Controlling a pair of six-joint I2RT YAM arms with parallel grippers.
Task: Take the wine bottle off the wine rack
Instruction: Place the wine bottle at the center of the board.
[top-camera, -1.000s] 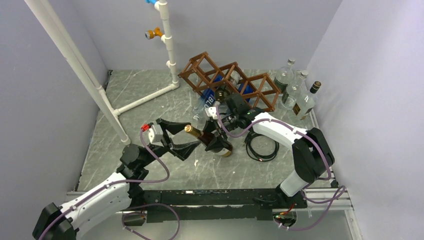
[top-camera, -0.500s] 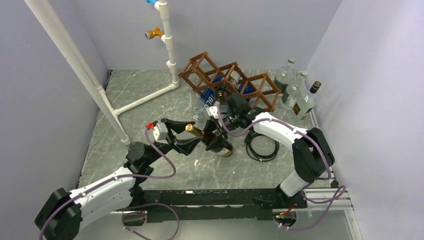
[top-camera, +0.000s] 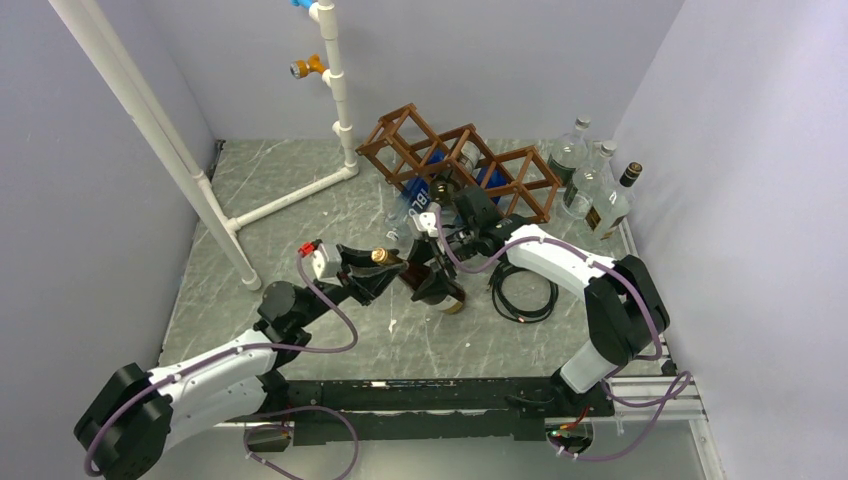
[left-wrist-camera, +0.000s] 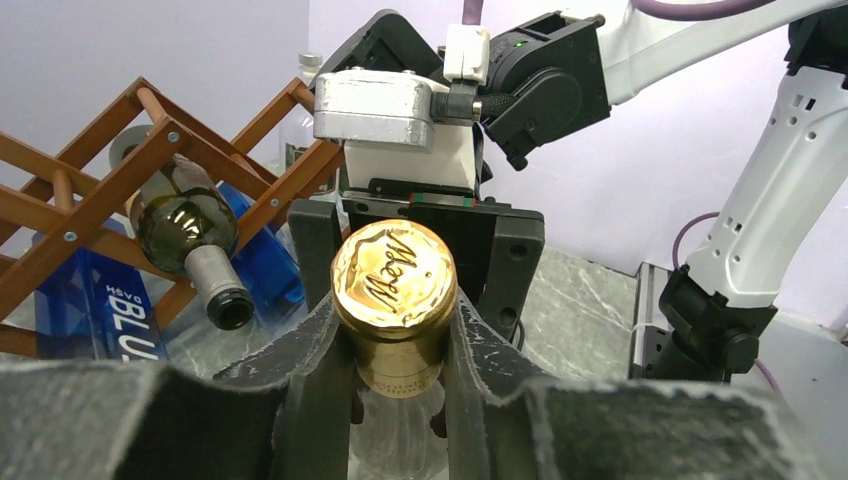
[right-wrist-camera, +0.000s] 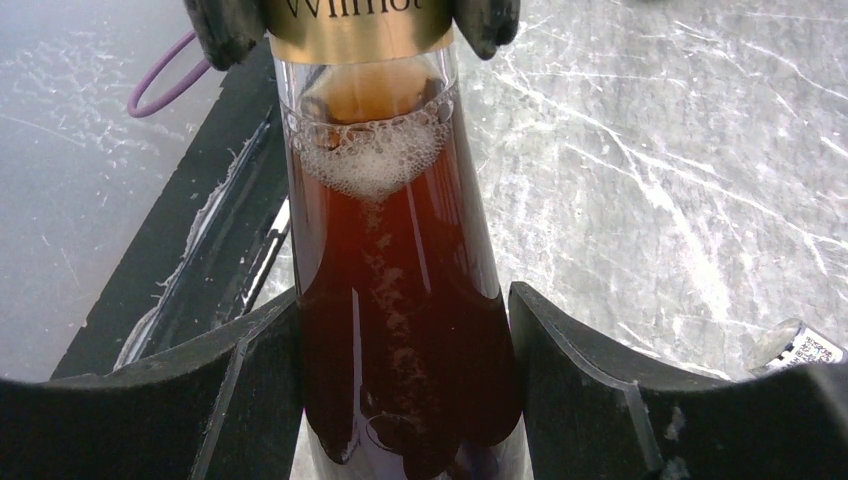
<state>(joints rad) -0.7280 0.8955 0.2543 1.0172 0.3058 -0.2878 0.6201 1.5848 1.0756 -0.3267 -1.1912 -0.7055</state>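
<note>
The wine bottle (top-camera: 402, 267), clear glass with red-brown liquid and a gold cap (left-wrist-camera: 393, 275), hangs tilted above the table in front of the wine rack (top-camera: 384, 127), free of it. My left gripper (top-camera: 383, 268) is shut on the gold-capped neck, its fingers (left-wrist-camera: 310, 370) pressed to both sides. My right gripper (top-camera: 432, 275) is shut on the bottle's wider body (right-wrist-camera: 390, 300), with the fingers (right-wrist-camera: 250, 380) tight against the glass. The brown lattice rack (left-wrist-camera: 120, 170) still holds a dark green bottle (left-wrist-camera: 185, 225) and a blue bottle (left-wrist-camera: 100, 300).
A white pipe frame (top-camera: 200, 170) stands at the left and back. Several clear bottles (top-camera: 590, 185) stand at the back right by the wall. A black cable coil (top-camera: 522, 290) lies on the marble table (top-camera: 300, 200) right of the held bottle. Walls close three sides.
My left gripper has moved right to the bottle's neck and closed on it. The right gripper and the bottle have stayed put.
</note>
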